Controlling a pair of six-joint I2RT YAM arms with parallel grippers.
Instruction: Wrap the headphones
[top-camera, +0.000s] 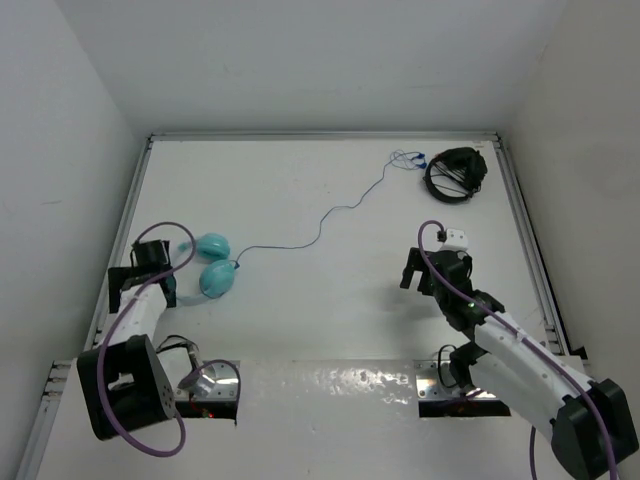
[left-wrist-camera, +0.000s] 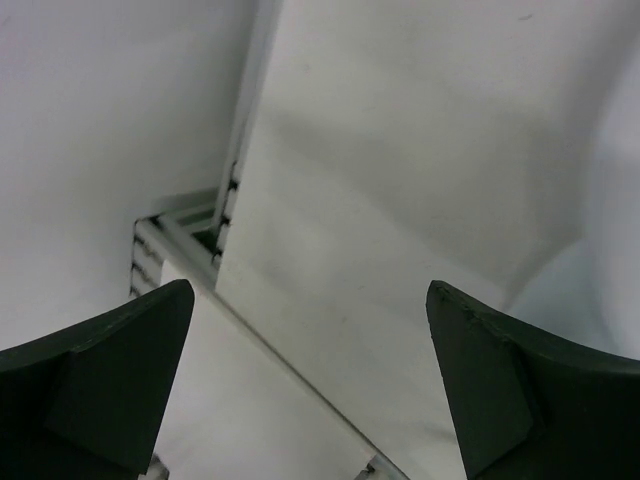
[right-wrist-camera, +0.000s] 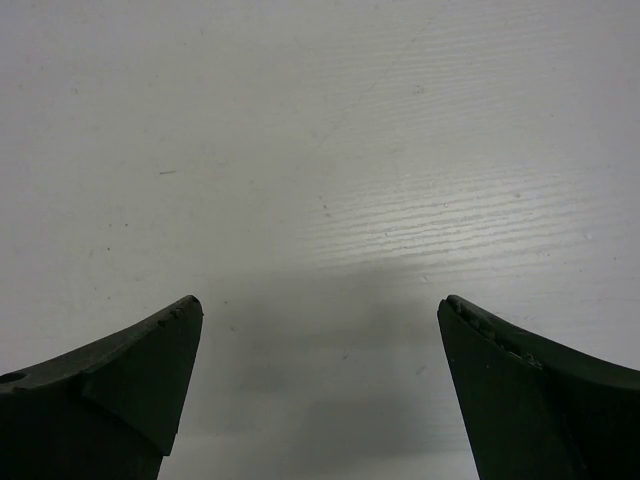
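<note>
Fingers released on both arms, nothing held. L fingers (left-wrist-camera: 115, 380) face the wall (left-wrist-camera: 120, 100) and corner rail (left-wrist-camera: 175, 250). R fingers (right-wrist-camera: 110, 390) are over bare surface (right-wrist-camera: 330, 150).

Headphones (top-camera: 216, 280) lie at the left side of the surface, just right of the L wrist.

Risks, imo:
- L points away from the cups (top-camera: 212, 245), so the reorient could knock them or clip the wall.
- Cable (top-camera: 322, 222) is thin and flat on the surface, so a pinch may miss or slip.
- Pulling the cable likely drags the light cups.
- Far end lies just beside the black wire bundle (top-camera: 455, 175), so it could snag and haul it along.

Orientation: cups sit side by side, one farther, one nearer. Long axis = cable run, diagonal from near-left cups to far-right corner. Headband faint, running from the cups toward the L gripper.
</note>
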